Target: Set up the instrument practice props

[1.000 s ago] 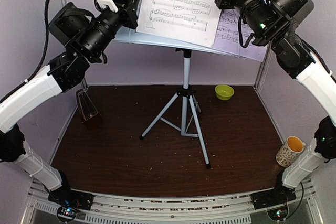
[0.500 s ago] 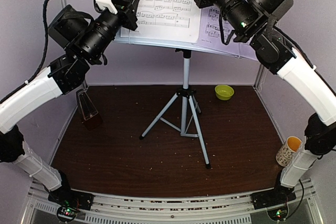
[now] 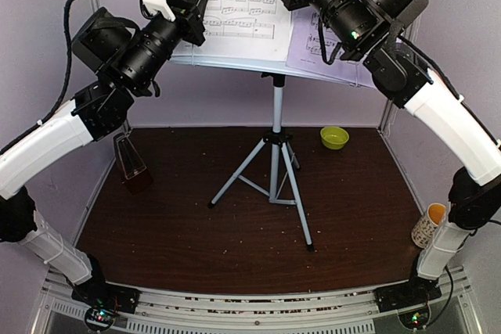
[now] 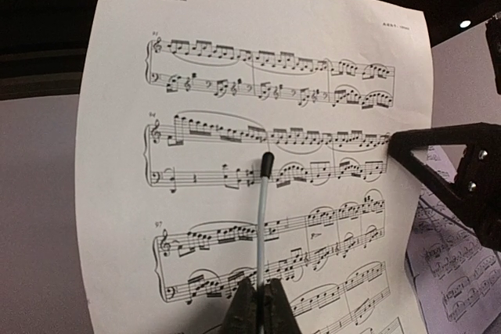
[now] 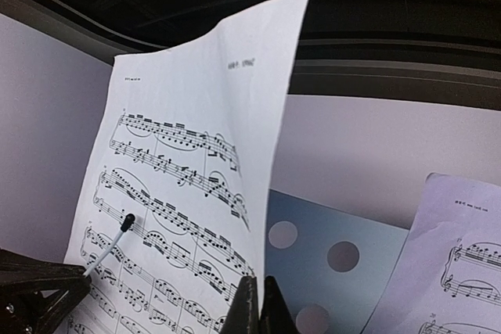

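Lavender walls closed in a dark brown table. At the head of the music stand, whose tripod stood mid-table, the white music sheet leaned against the perforated desk, its right edge curling forward. The right gripper had its fingers pinched tight on that sheet's upper right edge. The left gripper was closed on a thin white rod, whose black tip lay over the sheet's face near the middle staves. Just right of the white sheet, partly behind the right arm, the lavender music sheet sat on the stand too. Down on the table, the metronome stood upright at the far left, near the wall and well apart from the tripod. A green bowl sat at the back right. A patterned cup showed at the right edge, partly hidden by the right arm.
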Robot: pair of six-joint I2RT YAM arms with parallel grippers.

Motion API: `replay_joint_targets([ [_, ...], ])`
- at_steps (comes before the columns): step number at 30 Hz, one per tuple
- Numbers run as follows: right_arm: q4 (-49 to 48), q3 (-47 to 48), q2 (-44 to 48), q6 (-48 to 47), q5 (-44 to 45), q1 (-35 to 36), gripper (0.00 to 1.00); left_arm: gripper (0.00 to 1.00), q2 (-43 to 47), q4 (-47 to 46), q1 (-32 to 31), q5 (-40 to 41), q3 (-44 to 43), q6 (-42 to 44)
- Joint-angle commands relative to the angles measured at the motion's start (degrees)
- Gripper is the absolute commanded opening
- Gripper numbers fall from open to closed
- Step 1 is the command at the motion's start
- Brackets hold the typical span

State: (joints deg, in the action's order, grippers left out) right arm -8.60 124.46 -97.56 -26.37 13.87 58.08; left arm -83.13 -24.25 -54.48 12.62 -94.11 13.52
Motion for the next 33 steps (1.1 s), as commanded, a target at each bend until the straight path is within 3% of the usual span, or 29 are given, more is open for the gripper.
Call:
replay_joint_targets([
  [1, -0.27, 1.0, -0.42, 2.09, -0.94, -0.32, 0.0, 0.0, 1.59, -3.69, -0.19, -0.34, 0.66, 1.4],
  [8, 0.14, -0.27, -0.03, 3.01, -0.79, -0.31, 0.0, 0.0, 1.59, -3.87, -0.23, -0.07, 0.97, 1.29],
  [14, -1.16, -1.51, 0.83, 2.9, -0.39, -0.25, 0.18, 0.0, 1.64, -3.96, -0.2, -0.05, 0.96, 1.2],
  [19, -1.97, -2.29, 1.3, 2.9, 0.06, -0.25, 0.23, 0.0, 1.66, -3.96, -0.19, 0.06, 1.03, 1.05],
  [28, -3.92, -4.02, 3.02, 2.31, 0.47, 0.11, 0.6, 0.0, 1.75, -3.83, -0.19, 0.25, 1.46, 1.05],
  [33, -5.48, -4.76, 4.02, 1.62, 1.12, 0.39, 0.74, 0.0, 1.83, -3.79, -0.19, 0.46, 1.71, 1.07],
])
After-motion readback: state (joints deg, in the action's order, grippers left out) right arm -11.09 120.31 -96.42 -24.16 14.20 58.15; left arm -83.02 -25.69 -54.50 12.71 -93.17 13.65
